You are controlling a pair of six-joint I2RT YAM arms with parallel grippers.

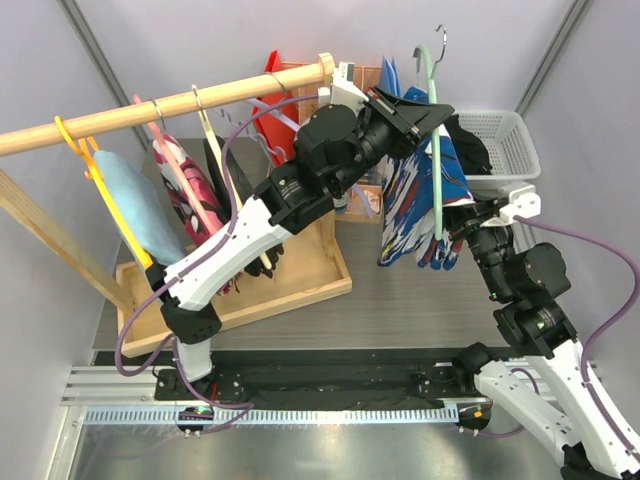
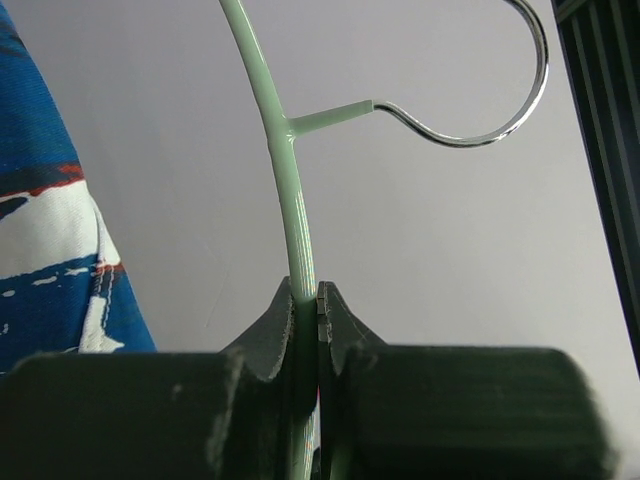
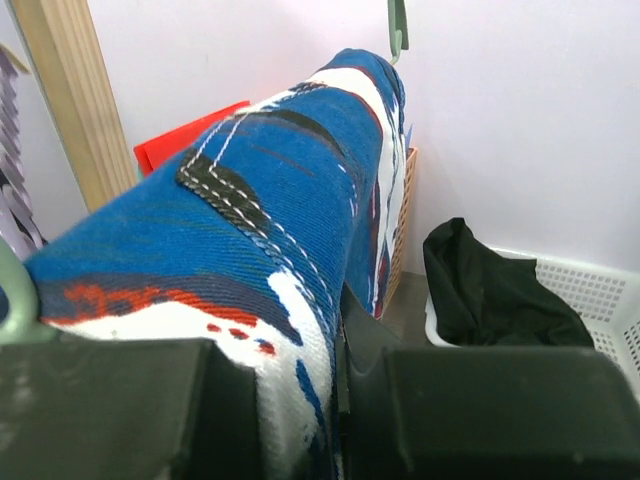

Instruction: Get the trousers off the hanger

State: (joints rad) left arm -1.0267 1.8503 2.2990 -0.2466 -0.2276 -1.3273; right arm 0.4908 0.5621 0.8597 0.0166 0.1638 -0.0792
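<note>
While draped over the hanger point(image 2: 290, 170), trousers point(image 3: 250, 200) seem pinched by right gripper point(image 3: 335, 340).

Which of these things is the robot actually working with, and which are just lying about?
In the job: blue printed trousers, green hanger, left gripper, right gripper.
Lying about: black trousers in the white basket, light-blue cloth, pink floral garment, wooden rod, wooden tray.

I have the trousers point(image 1: 410, 205) draped over the hanger point(image 1: 436, 150), right of the rail point(image 1: 150, 110); further right, a second pair point(image 1: 472, 150) lies in the basket point(image 1: 515, 140).
</note>
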